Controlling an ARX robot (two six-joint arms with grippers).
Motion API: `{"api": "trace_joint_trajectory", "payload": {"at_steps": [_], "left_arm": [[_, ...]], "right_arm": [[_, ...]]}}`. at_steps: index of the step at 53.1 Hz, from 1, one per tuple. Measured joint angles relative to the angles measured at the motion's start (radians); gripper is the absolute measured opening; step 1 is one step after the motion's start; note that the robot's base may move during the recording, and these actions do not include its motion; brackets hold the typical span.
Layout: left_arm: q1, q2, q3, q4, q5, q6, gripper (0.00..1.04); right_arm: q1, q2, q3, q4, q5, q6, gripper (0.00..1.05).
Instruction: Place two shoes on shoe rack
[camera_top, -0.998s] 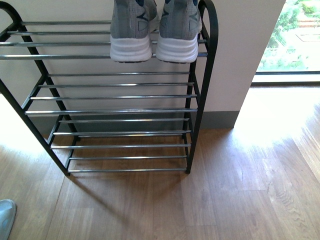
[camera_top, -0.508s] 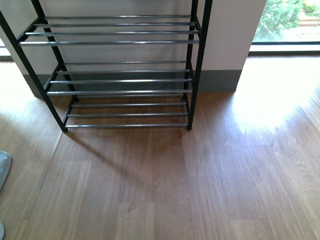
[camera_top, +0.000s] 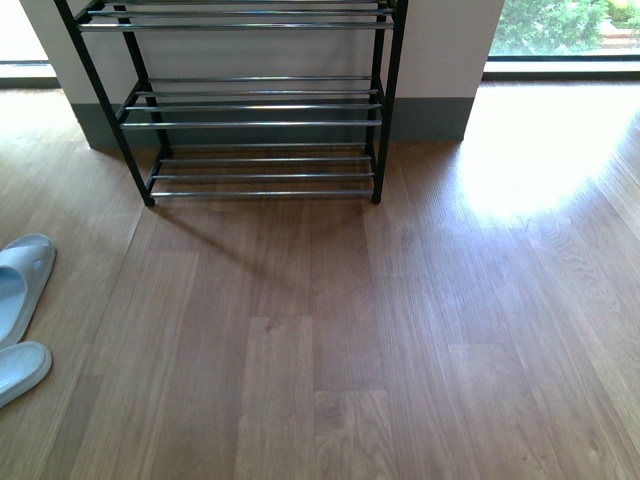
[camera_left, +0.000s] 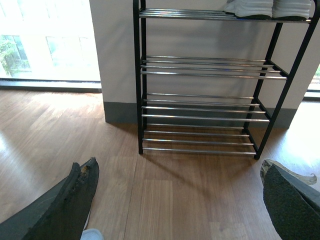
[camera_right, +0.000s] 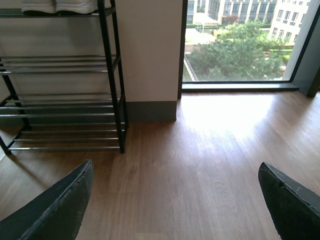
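I'm seeing the two shoes (camera_left: 250, 7) sitting side by side on the top shelf of the shoe rack (camera_top: 262, 124), at its right end, with only their white soles showing. Both sets of jaws are standing wide open and empty: the left gripper (camera_left: 178, 165) and right gripper (camera_right: 175, 165) are hanging over the wooden floor (camera_top: 400, 330). Pale slippers (camera_top: 22, 290) are lying at the near left.

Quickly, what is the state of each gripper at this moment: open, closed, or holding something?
Left gripper: open, fingers wide apart, holding nothing.
Right gripper: open, fingers wide apart, holding nothing.
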Motion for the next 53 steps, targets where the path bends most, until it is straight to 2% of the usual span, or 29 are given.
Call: {"api": "trace_joint_trajectory", "payload": {"at_steps": [53], "left_arm": [[0.000,0.000,0.000,0.000,-0.003,0.000,0.95]], "right_arm": [[-0.001,0.000,0.000,0.000,-0.005,0.000,0.96]]}}
